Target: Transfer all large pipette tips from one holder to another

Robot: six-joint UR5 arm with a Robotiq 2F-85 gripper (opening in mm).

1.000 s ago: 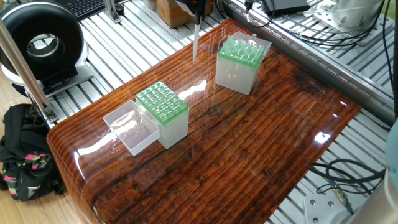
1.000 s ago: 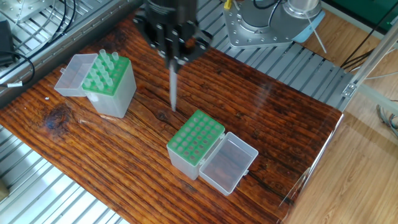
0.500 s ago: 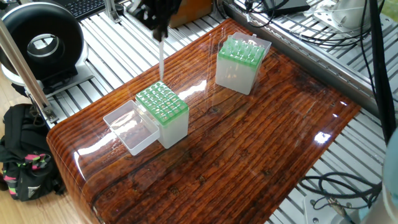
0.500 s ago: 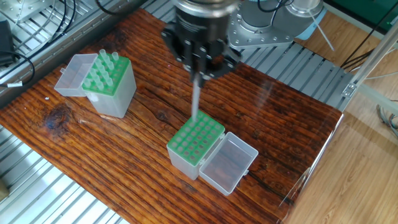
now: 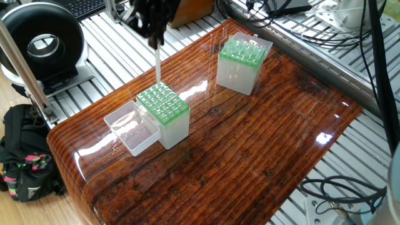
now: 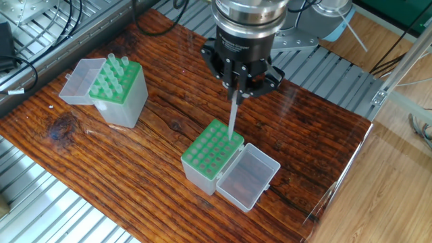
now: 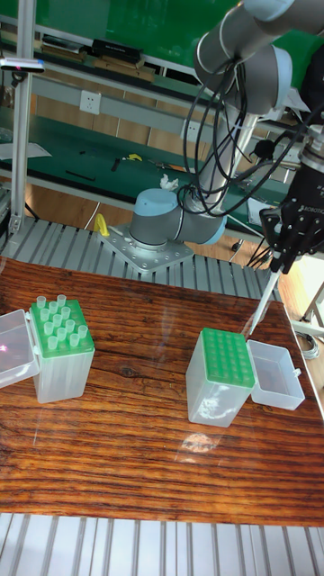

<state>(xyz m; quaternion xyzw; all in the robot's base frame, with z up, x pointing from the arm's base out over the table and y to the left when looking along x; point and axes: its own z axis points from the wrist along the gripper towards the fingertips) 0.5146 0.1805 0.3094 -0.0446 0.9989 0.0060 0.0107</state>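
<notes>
Placement step in hand, by my read. My end effector (image 6: 237, 94) is clamped on one large pipette tip (image 6: 232, 121), which hangs point-down directly below it. The tip's point sits just above the far edge of the empty green-topped holder (image 6: 210, 155), beside its open lid (image 6: 247, 177). The source holder (image 6: 119, 91), with the remaining tips standing in it, lies well apart across the table (image 6: 310, 135). Next I judge: line up over one hole, lower straight, then release.
</notes>
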